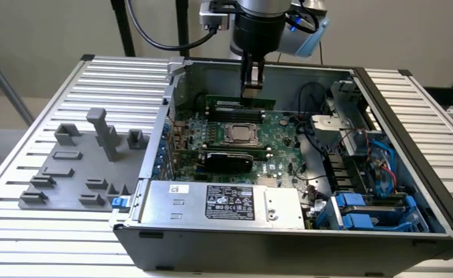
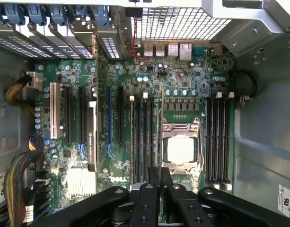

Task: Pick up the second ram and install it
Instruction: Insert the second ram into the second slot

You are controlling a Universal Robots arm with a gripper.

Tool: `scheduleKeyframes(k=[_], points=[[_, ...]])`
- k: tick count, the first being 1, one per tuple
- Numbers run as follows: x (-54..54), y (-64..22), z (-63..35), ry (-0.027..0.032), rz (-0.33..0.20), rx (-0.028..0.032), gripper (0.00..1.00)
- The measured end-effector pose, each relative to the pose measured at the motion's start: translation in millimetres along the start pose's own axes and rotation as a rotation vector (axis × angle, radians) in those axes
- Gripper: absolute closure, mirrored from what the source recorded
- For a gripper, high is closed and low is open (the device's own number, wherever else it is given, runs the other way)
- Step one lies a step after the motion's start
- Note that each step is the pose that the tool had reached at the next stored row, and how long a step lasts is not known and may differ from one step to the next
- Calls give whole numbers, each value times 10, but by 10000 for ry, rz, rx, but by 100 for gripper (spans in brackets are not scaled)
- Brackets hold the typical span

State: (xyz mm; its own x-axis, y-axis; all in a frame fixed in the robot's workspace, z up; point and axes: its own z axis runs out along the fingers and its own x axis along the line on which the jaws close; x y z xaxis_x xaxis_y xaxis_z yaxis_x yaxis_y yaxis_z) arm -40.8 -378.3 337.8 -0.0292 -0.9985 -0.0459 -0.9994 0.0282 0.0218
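End effector (image 1: 251, 88) clamped shut on memory stick (image 2: 162, 127), stick edge-down, long axis parallel to the motherboard's memory slots (image 2: 144, 137)

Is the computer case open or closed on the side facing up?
Open. The computer case has no panel over its upward side; the motherboard and CPU inside are plainly exposed.

Black gripper (image 2: 159, 171), bolted linkage bars
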Motion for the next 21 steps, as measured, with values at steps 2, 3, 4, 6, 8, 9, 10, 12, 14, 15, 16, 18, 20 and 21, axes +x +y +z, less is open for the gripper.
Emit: scheduleKeyframes(k=[2, 3, 4, 6, 8, 9, 10, 12, 14, 15, 16, 18, 20, 21], points=[[0, 0, 0, 0, 0, 0, 100], [0, 0, 0, 0, 0, 0, 100], [0, 0, 0, 0, 0, 0, 100], [0, 0, 0, 0, 0, 0, 100], [0, 0, 0, 0, 0, 0, 100], [0, 0, 0, 0, 0, -1, 100], [0, 0, 1, 1, 0, -1, 100], [1, -1, 28, -3, -1, 1, 100], [3, -2, 63, 0, 0, 0, 100], [4, -2, 82, -1, 0, 0, 100], [4, -3, 99, 0, -3, 0, 100], [6, -3, 135, 1, -27, -2, 100], [8, -6, 172, 2, -103, -4, 100], [9, -8, 190, 4, -156, -7, 100]])
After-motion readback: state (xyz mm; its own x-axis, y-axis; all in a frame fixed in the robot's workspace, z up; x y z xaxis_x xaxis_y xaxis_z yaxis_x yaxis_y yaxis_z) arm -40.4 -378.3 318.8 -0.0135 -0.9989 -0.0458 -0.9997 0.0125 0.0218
